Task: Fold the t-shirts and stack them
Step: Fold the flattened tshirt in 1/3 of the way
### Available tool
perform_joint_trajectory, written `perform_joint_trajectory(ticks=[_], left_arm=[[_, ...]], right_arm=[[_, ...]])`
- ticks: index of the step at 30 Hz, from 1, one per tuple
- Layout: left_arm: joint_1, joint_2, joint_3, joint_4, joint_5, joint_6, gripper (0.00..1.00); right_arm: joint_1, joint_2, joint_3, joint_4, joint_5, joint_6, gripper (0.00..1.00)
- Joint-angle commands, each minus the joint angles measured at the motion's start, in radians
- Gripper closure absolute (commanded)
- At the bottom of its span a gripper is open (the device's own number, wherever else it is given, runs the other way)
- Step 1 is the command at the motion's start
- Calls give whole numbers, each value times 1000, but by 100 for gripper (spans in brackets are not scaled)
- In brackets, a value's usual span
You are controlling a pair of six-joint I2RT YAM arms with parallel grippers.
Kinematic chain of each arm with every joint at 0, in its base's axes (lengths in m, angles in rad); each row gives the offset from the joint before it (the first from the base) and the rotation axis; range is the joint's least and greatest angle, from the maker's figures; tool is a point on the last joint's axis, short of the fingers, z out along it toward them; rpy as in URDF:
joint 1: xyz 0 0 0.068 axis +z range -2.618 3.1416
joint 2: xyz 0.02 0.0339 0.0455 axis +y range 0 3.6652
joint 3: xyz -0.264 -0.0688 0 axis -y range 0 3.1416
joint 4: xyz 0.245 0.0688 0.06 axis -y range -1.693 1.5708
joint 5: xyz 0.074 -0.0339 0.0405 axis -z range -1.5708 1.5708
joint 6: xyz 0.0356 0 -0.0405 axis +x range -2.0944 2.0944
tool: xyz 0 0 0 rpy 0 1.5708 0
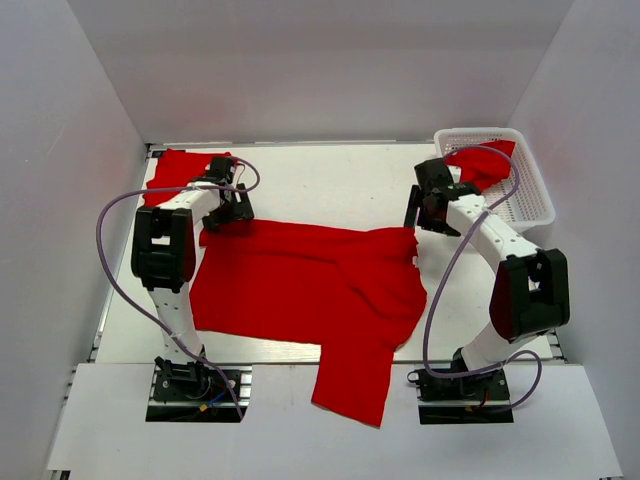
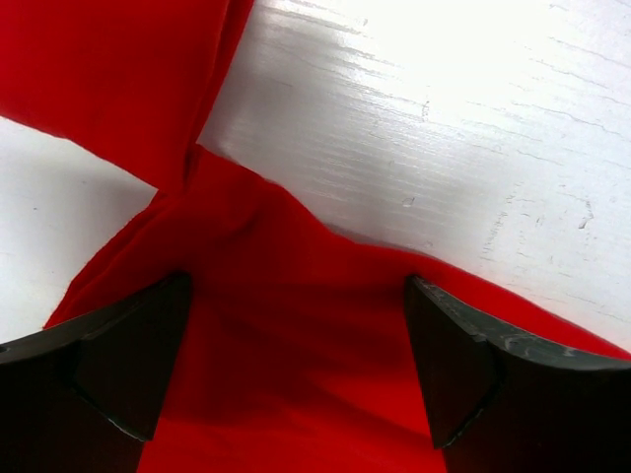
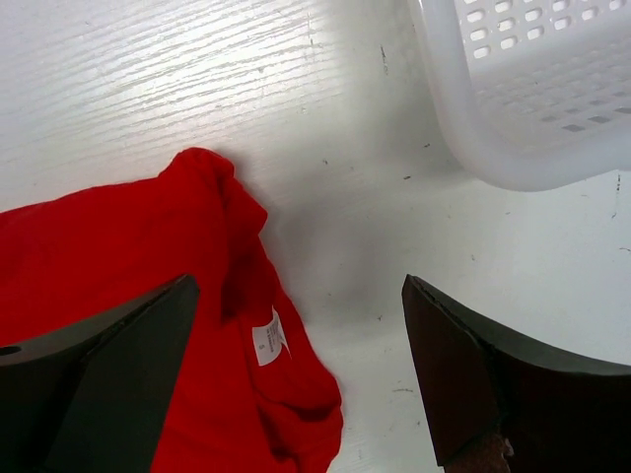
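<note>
A large red t-shirt (image 1: 300, 285) lies spread across the middle of the table, one part hanging over the near edge. A second red t-shirt (image 1: 178, 170) lies at the far left corner, and a third (image 1: 482, 162) hangs in the basket. My left gripper (image 1: 232, 212) hovers open over the spread shirt's far left corner (image 2: 296, 335), cloth beneath its fingers (image 2: 463, 365). My right gripper (image 1: 428, 208) stands open just beyond the shirt's far right corner (image 3: 227, 325), where a white label (image 3: 268, 337) shows; nothing is held.
A white mesh basket (image 1: 528, 190) stands at the far right corner, its rim (image 3: 513, 148) close to my right gripper. White walls enclose the table on three sides. The spread shirt's far edge lies between the two grippers.
</note>
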Motion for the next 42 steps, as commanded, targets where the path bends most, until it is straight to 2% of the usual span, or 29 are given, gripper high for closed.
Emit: perform_joint_trajectory(ticks=[1, 4, 6, 9, 10, 12, 13, 16, 22, 26, 33, 38, 42], left_arm=[[20, -7, -36, -76, 27, -1, 0], [20, -7, -36, -76, 36, -1, 0], [20, -7, -36, -67, 36, 8, 0], [20, -7, -36, -67, 45, 8, 0], [20, -7, -36, -57, 45, 8, 0], [20, -7, -36, -57, 54, 8, 0], [20, -16, -36, -57, 54, 8, 0], [20, -16, -45, -57, 54, 8, 0], [20, -25, -56, -48, 54, 8, 0], [20, -25, -67, -39, 45, 8, 0], [20, -25, -76, -39, 54, 8, 0], [0, -16, -76, -19, 63, 8, 0], [0, 16, -54, 13, 148, 8, 0]], right_arm=[[-6, -42, 1, 4, -6, -6, 10], [-9, -50, -19, -19, 22, 4, 10], [-9, -68, -31, -1, -12, -12, 10], [-2, -71, -32, 97, -145, -71, 10], [-3, -68, -27, 120, -255, -81, 10], [7, -49, -19, 160, -339, -145, 10], [15, -42, -19, 206, -462, -153, 10], [40, 16, -1, 246, -550, -185, 10], [64, 123, 18, 268, -571, -179, 10], [52, 166, 11, 260, -477, -150, 10], [4, 252, -9, 275, -434, -136, 10], [-49, 353, 59, 255, -431, -125, 10], [-86, 456, 132, 231, -466, -119, 10]])
